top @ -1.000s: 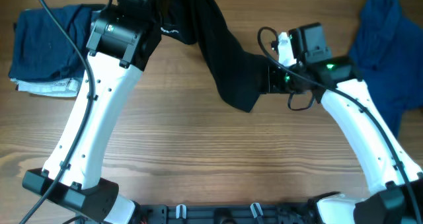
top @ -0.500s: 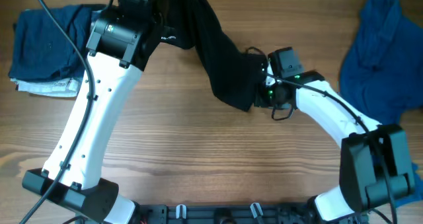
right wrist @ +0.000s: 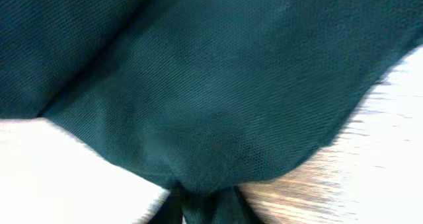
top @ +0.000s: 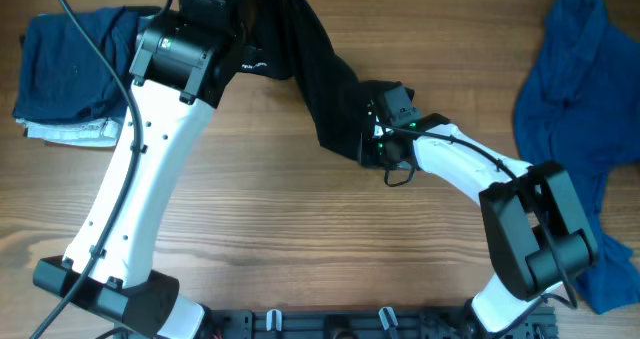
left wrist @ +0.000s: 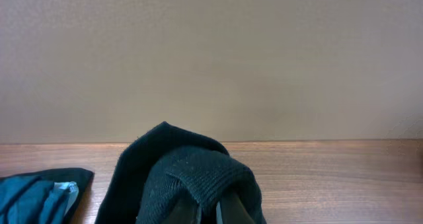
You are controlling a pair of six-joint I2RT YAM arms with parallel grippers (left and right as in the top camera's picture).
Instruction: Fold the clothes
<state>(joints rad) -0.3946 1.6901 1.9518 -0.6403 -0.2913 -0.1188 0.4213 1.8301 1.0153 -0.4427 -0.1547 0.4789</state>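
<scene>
- black shirt (top: 325, 89) hangs off the table (top: 300, 229) to the right of the navy pile (top: 70, 64), top end lifted, lower corner dragged down-right
- left gripper (left wrist: 210, 211) clenched on the shirt's ribbed edge; the fabric bunches over the fingers, so the bite depth is hard to judge
- right gripper (right wrist: 198, 207) grasps the shirt's lower corner; the cloth gathers to a point at the fingers. The view is blurred, so the hold could be thin
- risk: the corner slips from the right gripper if the arms pull apart too hard, and the shirt drops in a heap beside the navy pile
- risk: the shirt is twisted between the two holds, so laying it down like this gives a crooked fold
- risk: the left arm sits close to the navy pile, and a swing toward it could knock that pile
- royal-blue garment (top: 575, 89) lies well apart from the navy pile, beyond the shirt, unfolded; the right arm's elbow is near it and may snag it
</scene>
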